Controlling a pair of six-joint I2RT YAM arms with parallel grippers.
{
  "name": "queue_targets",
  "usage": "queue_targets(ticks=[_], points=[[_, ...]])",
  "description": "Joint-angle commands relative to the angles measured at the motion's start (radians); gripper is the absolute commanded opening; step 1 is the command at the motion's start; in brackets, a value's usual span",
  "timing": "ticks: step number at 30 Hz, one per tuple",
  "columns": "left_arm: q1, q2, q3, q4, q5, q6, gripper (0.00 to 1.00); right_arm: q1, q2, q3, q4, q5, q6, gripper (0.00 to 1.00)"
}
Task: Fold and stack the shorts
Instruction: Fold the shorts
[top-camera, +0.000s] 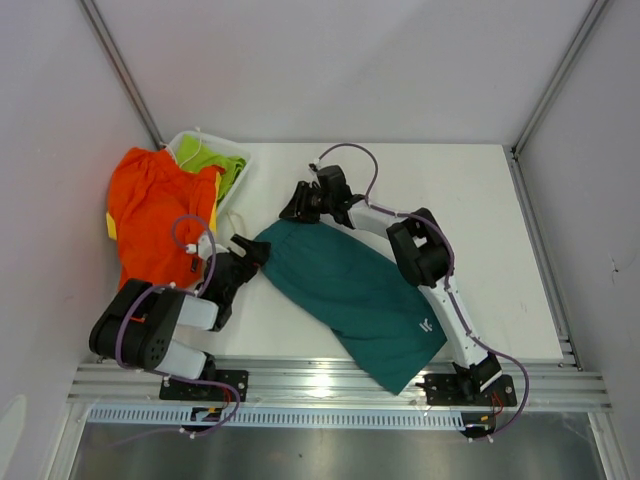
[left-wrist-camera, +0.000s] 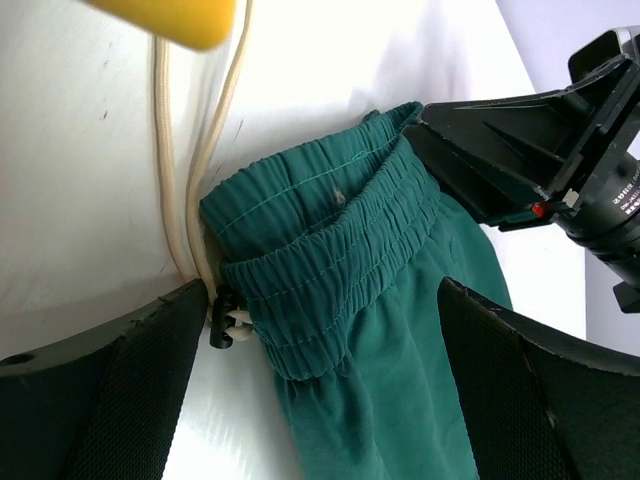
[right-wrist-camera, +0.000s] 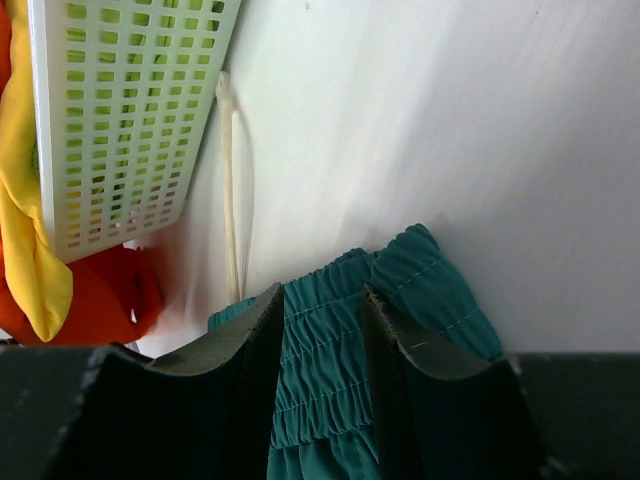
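1. Top external view. The teal shorts lie spread slantwise on the table, waistband toward the middle and one leg hem hanging over the near edge beside the right arm's base. The left gripper lies at the waistband's left end. The right gripper lies at its far end. The orange shorts are heaped at the left edge, overlapping a white basket in the far-left corner. The basket holds the lime-green shorts.

2. Left wrist view. The left gripper has its jaws spread wide. Its fingers stand on either side of the gathered teal waistband without pressing it. A pale cord runs along the table just beside the left finger, and whose cord it is cannot be told. The right gripper meets the far end of the waistband.

3. Right wrist view. The right gripper has its jaws narrowed onto a bunched fold of the teal waistband, which fills the gap between the fingers. Beyond them, toward the far-left corner, the basket shows lime-green through its holes. The yellow shorts and orange cloth hang against its outer side. The pale cord lies on the table beside the basket.
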Motion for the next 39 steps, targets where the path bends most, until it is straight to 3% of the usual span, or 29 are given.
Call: queue_targets(ticks=[1, 12, 19, 25, 31, 33, 34, 39], points=[[0.006, 0.046, -0.009, 0.022, 0.014, -0.018, 0.99, -0.002, 0.038, 0.046, -0.069, 0.013, -0.008, 0.4], [0.006, 0.206, 0.061, 0.132, 0.057, -0.029, 0.99, 0.028, 0.043, -0.037, -0.047, -0.029, -0.025, 0.4], [0.006, 0.315, 0.09, 0.263, 0.062, -0.001, 0.9, 0.05, 0.041, -0.043, -0.043, -0.049, -0.036, 0.4], [0.006, 0.344, 0.097, 0.306, 0.078, 0.025, 0.61, 0.054, 0.027, -0.052, -0.056, -0.043, -0.053, 0.4], [0.006, 0.245, 0.114, 0.231, 0.063, 0.108, 0.28, 0.051, 0.007, -0.063, -0.057, -0.047, -0.064, 0.4], [0.006, 0.188, 0.118, 0.185, 0.055, 0.126, 0.13, 0.05, -0.002, -0.057, -0.069, -0.046, -0.07, 0.4], [0.006, 0.168, 0.12, 0.165, 0.046, 0.146, 0.0, 0.039, -0.007, -0.052, -0.07, -0.046, -0.073, 0.4], [-0.004, 0.042, 0.115, 0.028, -0.02, 0.204, 0.0, -0.002, -0.097, -0.043, -0.138, -0.067, -0.096, 0.45]])
